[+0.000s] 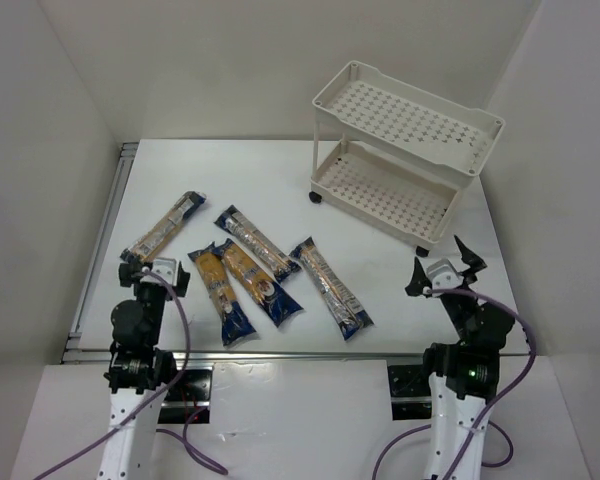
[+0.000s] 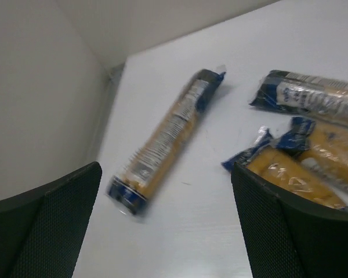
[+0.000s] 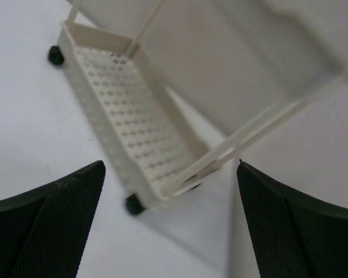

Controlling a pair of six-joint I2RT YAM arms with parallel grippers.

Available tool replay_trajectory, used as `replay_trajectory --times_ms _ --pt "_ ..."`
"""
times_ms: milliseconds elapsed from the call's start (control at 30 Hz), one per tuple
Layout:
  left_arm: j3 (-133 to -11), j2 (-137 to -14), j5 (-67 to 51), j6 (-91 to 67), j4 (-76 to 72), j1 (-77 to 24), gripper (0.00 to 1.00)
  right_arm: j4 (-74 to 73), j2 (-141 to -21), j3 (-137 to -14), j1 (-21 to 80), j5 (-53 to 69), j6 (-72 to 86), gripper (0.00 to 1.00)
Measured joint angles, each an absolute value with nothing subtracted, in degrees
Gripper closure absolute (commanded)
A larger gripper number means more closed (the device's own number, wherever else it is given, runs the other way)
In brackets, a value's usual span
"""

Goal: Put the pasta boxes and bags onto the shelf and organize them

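Note:
Several long spaghetti packets with dark blue ends lie on the white table. The leftmost packet [image 1: 165, 225] [image 2: 168, 130] lies aslant just ahead of my left gripper [image 1: 152, 272] [image 2: 165, 169], which is open and holds nothing. Two orange packets [image 1: 242, 290] [image 2: 313, 168] lie right of it, with a clear one [image 1: 255, 243] [image 2: 313, 98] behind and another [image 1: 330, 287] farther right. The cream two-tier shelf [image 1: 405, 120] [image 3: 133, 116] stands at the back right, both trays bare. My right gripper [image 1: 442, 265] [image 3: 171, 168] is open and empty, just in front of the shelf's near corner.
White walls close in the table on the left, back and right. A metal rail [image 1: 105, 235] runs along the table's left edge. The shelf's dark wheels [image 3: 134, 204] rest on the table close to my right gripper.

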State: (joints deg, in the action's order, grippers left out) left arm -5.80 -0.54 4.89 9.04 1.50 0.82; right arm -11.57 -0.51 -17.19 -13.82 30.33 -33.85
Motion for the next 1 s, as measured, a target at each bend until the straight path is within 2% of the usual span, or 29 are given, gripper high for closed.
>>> replay_trajectory --times_ms 133,200,333,467,633,733,1000 --pt "-6.85 -0.49 2.76 30.3 -0.62 0.69 0.01 -16.53 -1.39 -27.83 -13.82 32.34 -46.7 0.01" --pt "-8.38 -0.51 2.76 37.74 2.79 0.71 0.01 -22.31 -4.78 -34.65 -13.8 33.91 -52.56 0.01" --pt "-17.72 -3.01 0.95 44.69 11.25 0.69 0.01 -35.99 -24.29 -53.58 -13.76 34.2 -60.42 0.01" --pt "-28.21 -18.63 4.99 42.92 11.9 0.67 0.01 -43.72 -43.79 -64.01 -13.76 31.99 -63.05 0.01" --pt "-43.44 -42.44 5.41 33.34 18.52 0.67 0.01 -55.4 -55.0 -68.82 -13.76 30.57 -64.82 0.01" --pt "-47.22 -47.97 5.17 28.56 20.95 0.64 0.01 -57.76 -58.59 -78.08 -13.76 30.89 -60.14 0.01" --pt "-53.6 -59.02 5.3 20.56 22.55 4.01 0.01 -48.03 -71.68 -111.09 -12.99 35.75 -36.03 0.01"
